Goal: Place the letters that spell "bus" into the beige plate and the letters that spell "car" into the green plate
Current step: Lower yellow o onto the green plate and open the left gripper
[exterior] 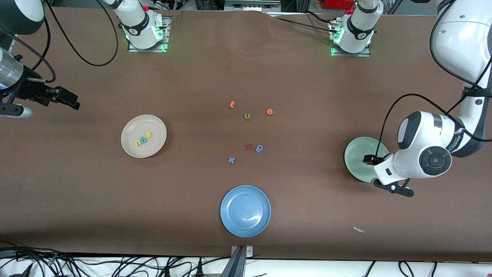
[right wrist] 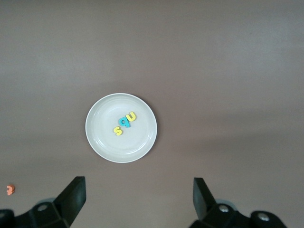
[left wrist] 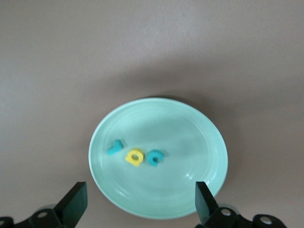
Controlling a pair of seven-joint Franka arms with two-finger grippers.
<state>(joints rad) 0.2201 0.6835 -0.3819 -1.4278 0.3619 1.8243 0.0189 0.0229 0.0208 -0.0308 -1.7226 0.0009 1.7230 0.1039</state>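
Blue plate (exterior: 245, 211) sits nearest the front camera, empty, taken here as landmark. Farther from the camera than it, a loose scatter: blue x (exterior: 231, 160), red letter (exterior: 248, 146), blue round letter (exterior: 260, 148), olive-green u (exterior: 247, 116), two orange letters (exterior: 231, 104). Toward the right arm's end from the blue plate, the beige plate (exterior: 132, 148) holds the "bus" letters (exterior: 143, 140) in a touching row. Toward the left arm's end, the green plate (exterior: 355, 152), partly covered by the left arm. Right gripper (exterior: 71, 100) waits high, off the beige plate's edge.

Left wrist view: left gripper (left wrist: 138, 200) hangs over the green plate (left wrist: 199, 123), fingers wide apart, nothing between them. The "car" letters (left wrist: 135, 154) lie in the plate in a row, teal, yellow, teal.

Right wrist view: right gripper (right wrist: 137, 197) spread wide and empty, above bare table beside the beige plate (right wrist: 142, 142); yellow, teal, yellow letters (right wrist: 124, 123) inside it.
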